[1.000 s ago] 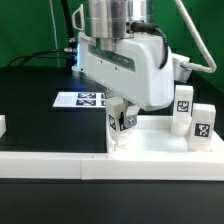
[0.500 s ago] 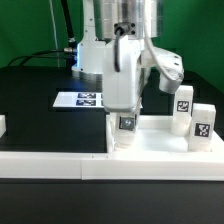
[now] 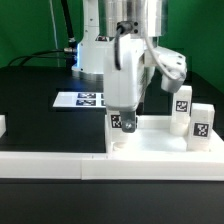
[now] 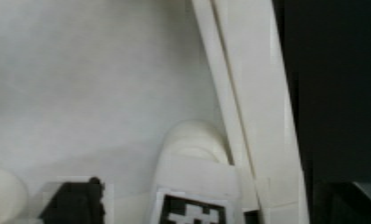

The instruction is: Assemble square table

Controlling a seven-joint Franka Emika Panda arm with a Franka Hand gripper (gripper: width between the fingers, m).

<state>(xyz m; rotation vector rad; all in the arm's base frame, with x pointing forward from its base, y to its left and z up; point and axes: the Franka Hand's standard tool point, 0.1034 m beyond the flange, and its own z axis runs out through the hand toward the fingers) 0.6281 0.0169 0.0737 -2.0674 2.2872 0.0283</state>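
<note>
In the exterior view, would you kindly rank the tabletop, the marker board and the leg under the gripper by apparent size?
1. Tabletop, largest.
2. Marker board, though it lies farther back, so it may look smaller than it is.
3. Leg under the gripper, partly hidden, smallest.
</note>
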